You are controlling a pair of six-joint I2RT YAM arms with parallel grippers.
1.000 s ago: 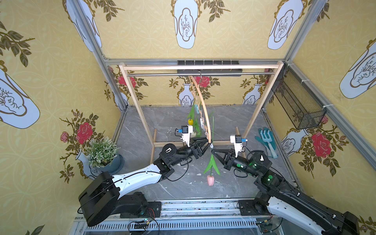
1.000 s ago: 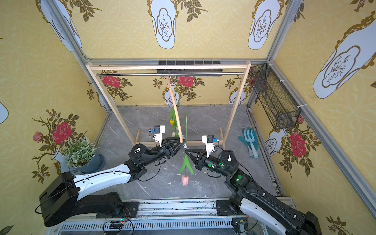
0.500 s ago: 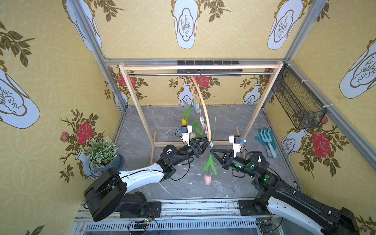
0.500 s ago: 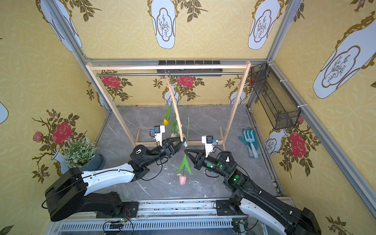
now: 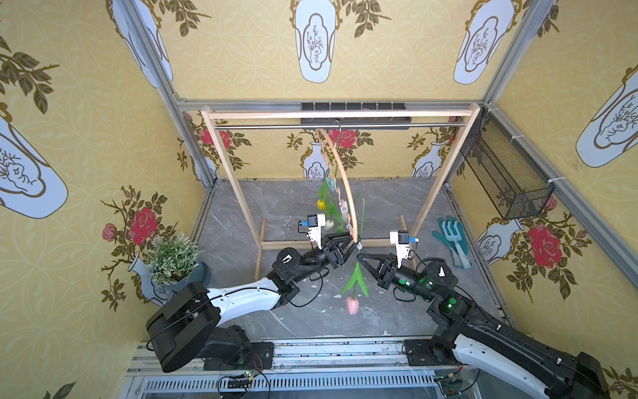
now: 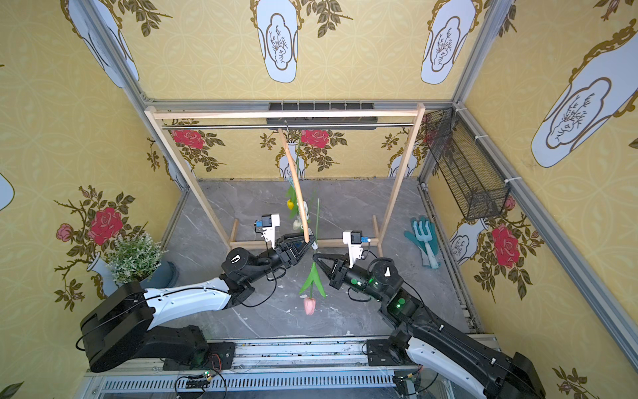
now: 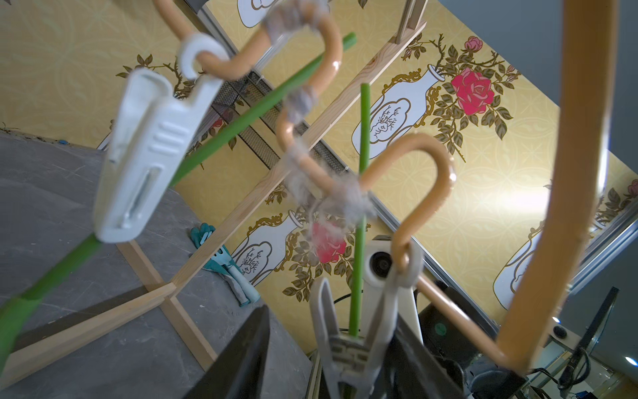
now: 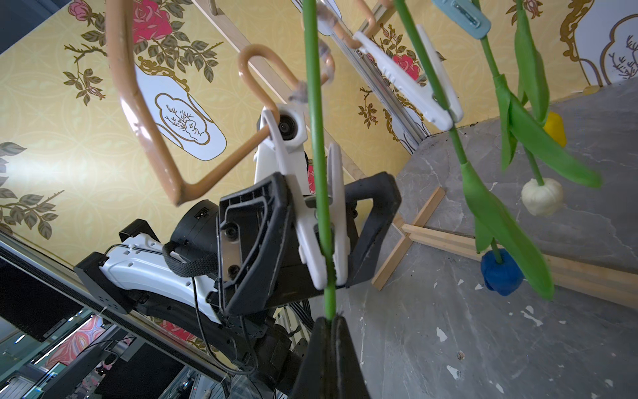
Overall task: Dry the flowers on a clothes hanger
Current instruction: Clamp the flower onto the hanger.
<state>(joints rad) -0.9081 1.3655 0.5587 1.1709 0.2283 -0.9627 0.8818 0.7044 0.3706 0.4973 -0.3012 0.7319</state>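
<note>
Rack (image 5: 338, 114) stands at the back of the tabletop (image 5: 390, 203), with the hanger (image 8: 122, 69) on its rail, end-on to the arms. Three tulips (image 5: 321, 203) hang clipped along it. Last tulip (image 5: 353, 297) hangs head-down at the near end, stem in the end clothespin (image 8: 309, 248). Left pincer (image 5: 355, 241) sits around that pin. Right pincer (image 5: 359, 256) is clamped on the stem just below. Plant (image 5: 172, 255) far left, gloves (image 5: 452, 241) right, basket (image 5: 507, 176) on the right wall.

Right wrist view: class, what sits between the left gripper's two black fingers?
A white plastic clothespin with a thin green flower stem running through it; the right wrist view shows this.
</note>
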